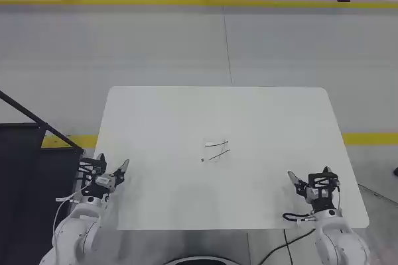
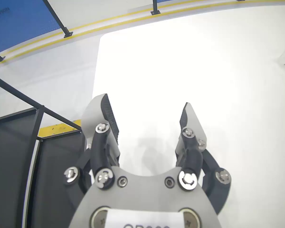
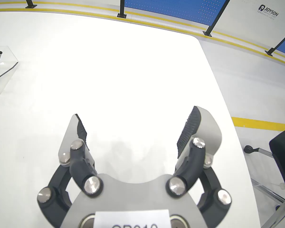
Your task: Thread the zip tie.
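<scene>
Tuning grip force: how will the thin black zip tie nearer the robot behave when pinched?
Likely floppy: the thin black plastic zip tie lies slightly bent. Being so slender, probably light; a nudge could skid it across the clear sheet.

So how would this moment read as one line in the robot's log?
threading: not yet begun | zip ties: lying mid table, untouched | left hand: open, empty | right hand: open, empty

White table [image 1: 152, 119]; blk chair [image 3: 282, 148] nr it; yellow floor line [image 1: 378, 138].
</scene>
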Available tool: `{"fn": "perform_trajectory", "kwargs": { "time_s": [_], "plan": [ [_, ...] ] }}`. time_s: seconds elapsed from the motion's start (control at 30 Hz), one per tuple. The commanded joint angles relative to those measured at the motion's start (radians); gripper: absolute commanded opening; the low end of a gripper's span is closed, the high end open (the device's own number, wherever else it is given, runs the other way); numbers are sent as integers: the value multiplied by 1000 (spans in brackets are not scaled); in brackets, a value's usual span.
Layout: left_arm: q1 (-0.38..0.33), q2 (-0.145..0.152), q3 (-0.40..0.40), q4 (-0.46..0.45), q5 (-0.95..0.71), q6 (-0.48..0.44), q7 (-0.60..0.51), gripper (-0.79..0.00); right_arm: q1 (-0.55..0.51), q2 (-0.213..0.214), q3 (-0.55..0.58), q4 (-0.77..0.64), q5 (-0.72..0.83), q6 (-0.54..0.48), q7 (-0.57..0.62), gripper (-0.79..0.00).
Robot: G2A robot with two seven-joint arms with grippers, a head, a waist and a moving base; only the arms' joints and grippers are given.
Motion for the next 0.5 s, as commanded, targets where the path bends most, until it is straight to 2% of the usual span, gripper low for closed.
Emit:
{"fn": "perform_trajectory", "kwargs": {
  "time_s": [0.0, 0.23, 0.27, 0.33, 0.47],
  "plan": [
    [0, 0, 0, 0, 0, 0, 0, -167, 0, 0, 0, 0, 0, 0, 0, -16],
    [0, 0, 0, 0, 0, 0, 0, -169, 0, 0, 0, 0, 0, 0, 0, -17],
    [0, 0, 0, 0, 0, 0, 0, 0, 1, 0, -1, -6, -12, -2, -6, 0],
    [-5, 0, 5, -1, -9, -26, 0, 0, -3, 3, -9, -26, -103, 5, 6, 0],
    [-43, 0, -5, 16, -59, -86, 1, 0, -1, 3, -7, -77, -109, -38, -5, 0]
  ]
}}
